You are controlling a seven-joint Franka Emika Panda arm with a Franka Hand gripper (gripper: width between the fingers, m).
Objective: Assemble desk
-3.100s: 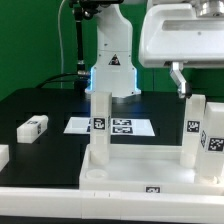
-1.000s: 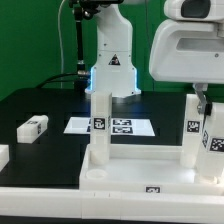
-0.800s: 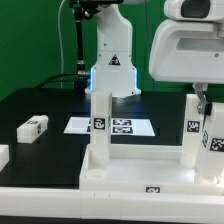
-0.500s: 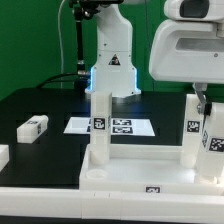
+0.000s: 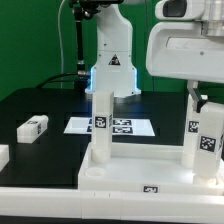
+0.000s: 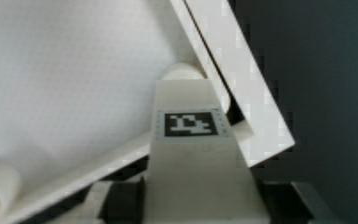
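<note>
**A:** Where is the desk at this moment?

**B:** The white plastic rectangular tabletop [image 5: 120, 172] with its raised rim lies flat on the black table [image 5: 50, 105], across the bottom of the exterior view. Two square-section white legs stand upright in it: the left leg [image 5: 100, 130] just left of centre, and the far right leg [image 5: 188, 130] near the right edge.

**A:** And the claw?

**B:** The bulky glossy white gripper [image 5: 203, 103] hangs at the upper right, its jaws closed narrowly on a third leg [image 5: 209, 160]. That is the tagged white post at the right edge of the frame, just in front of the far right leg. In the wrist view the post runs out from between the dark fingers [image 6: 119, 200] to a corner of the tabletop. Whether its end sits in the socket cannot be told.

**A:** So how far along is the job?

**B:** Past halfway, by the look of it — two legs are in and the third seems to be at its corner. A fourth leg [image 5: 33, 126] lies loose on its side at the middle left of the exterior view, well apart from the tabletop. It has yet to be fetched and fitted. A white piece [image 5: 3, 155] is cut off by the left edge — too little of it shows to name.

**A:** Anything else about?

**B:** The marker board [image 5: 112, 127] lies flat behind the tabletop, in front of the white robot base [image 5: 112, 60] at the top centre.
</note>
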